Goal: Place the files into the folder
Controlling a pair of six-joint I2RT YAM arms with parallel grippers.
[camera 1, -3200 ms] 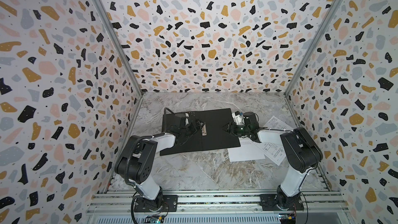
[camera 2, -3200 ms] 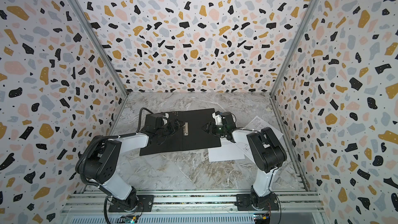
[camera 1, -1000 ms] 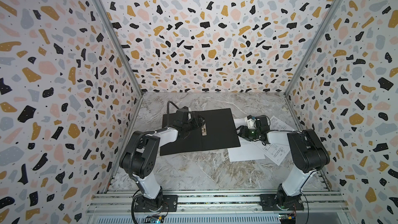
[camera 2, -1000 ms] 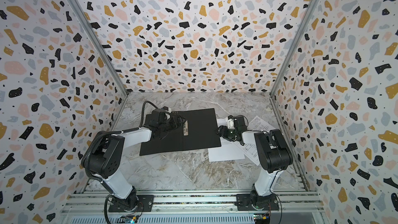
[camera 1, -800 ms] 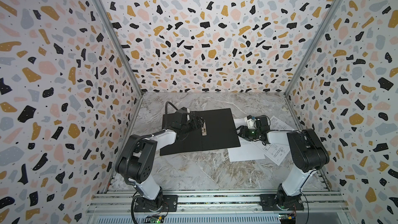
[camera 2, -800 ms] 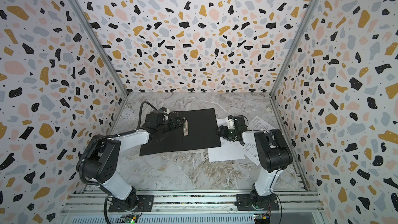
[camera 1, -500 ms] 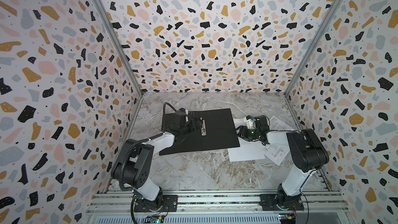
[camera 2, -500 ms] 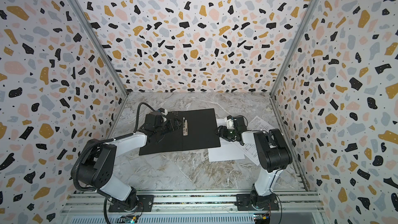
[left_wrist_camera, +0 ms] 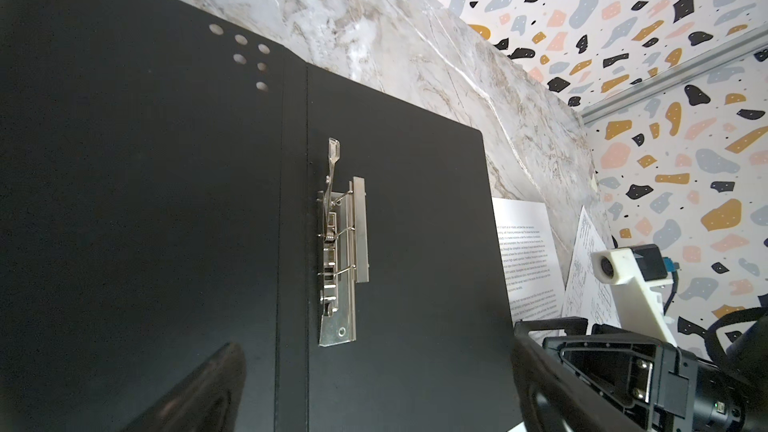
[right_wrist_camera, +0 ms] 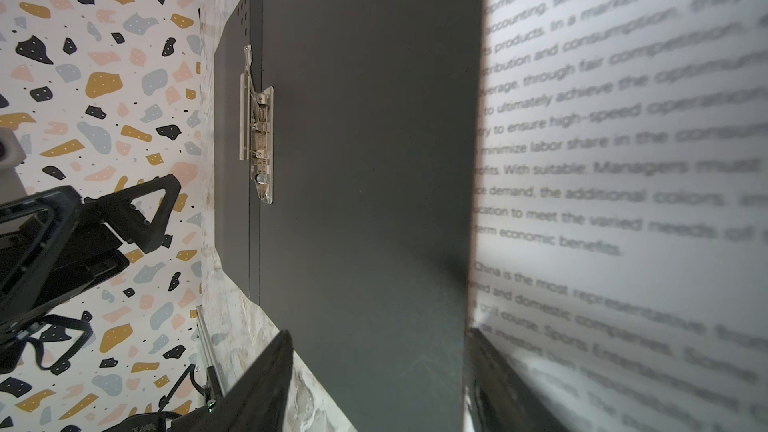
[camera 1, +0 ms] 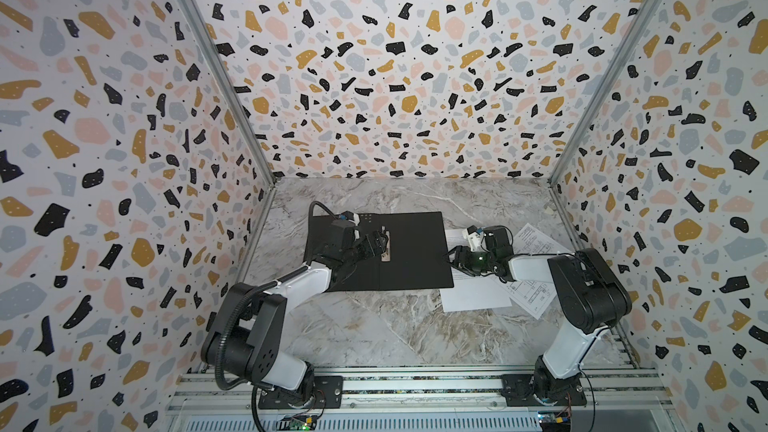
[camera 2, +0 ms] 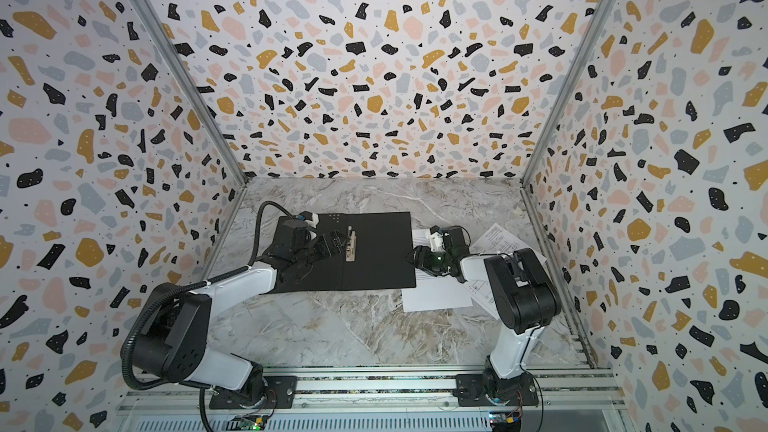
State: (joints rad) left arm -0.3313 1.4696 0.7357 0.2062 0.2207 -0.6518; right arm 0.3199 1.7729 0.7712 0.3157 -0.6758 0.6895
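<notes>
The folder (camera 1: 415, 251) (camera 2: 380, 255) lies open and flat, black inside up, in both top views. Its metal clip (camera 1: 385, 245) (left_wrist_camera: 340, 259) (right_wrist_camera: 259, 130) sits by the spine with its lever raised. My left gripper (camera 1: 379, 243) (camera 2: 337, 243) (left_wrist_camera: 370, 392) hovers open just left of the clip. My right gripper (camera 1: 454, 261) (camera 2: 415, 261) (right_wrist_camera: 378, 388) stands open at the folder's right edge, above the text sheet (camera 1: 473, 297) (left_wrist_camera: 523, 243) (right_wrist_camera: 623, 160). That sheet's left edge is tucked under the folder. The drawing sheet (camera 1: 536, 238) (left_wrist_camera: 586, 268) lies partly under the text sheet and the right arm.
The marble table (camera 1: 374, 326) is boxed in by terrazzo-patterned walls (camera 1: 395, 76) on three sides. A metal rail (camera 1: 415, 384) with both arm bases runs along the front. Bare marble lies in front of and behind the folder.
The left arm's elbow has swung outward to the left while its gripper stays by the clip. Three seconds ago the right gripper reached over the folder's right edge; now it sits just off it.
</notes>
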